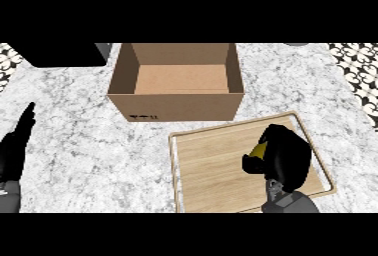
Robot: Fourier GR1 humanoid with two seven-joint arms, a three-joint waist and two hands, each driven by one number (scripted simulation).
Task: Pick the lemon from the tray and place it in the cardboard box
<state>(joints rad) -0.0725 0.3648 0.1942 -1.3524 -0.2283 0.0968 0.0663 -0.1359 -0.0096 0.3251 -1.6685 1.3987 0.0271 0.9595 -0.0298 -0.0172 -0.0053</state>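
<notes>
Right hand (284, 157) has its fingers curled round the small yellow lemon (258, 150) over the pale wooden tray (210, 167); the open brown cardboard box (177, 80) waits at 11 o'clock. Left hand (16, 142) rests open-fingered at 9 o'clock.

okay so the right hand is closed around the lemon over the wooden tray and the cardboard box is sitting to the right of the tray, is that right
Not quite. The right hand is curled round the lemon over the wooden tray, but the cardboard box is not to the tray's right: it stands beyond the tray, farther from the robot and a little to the left. The head view shows this.
</notes>
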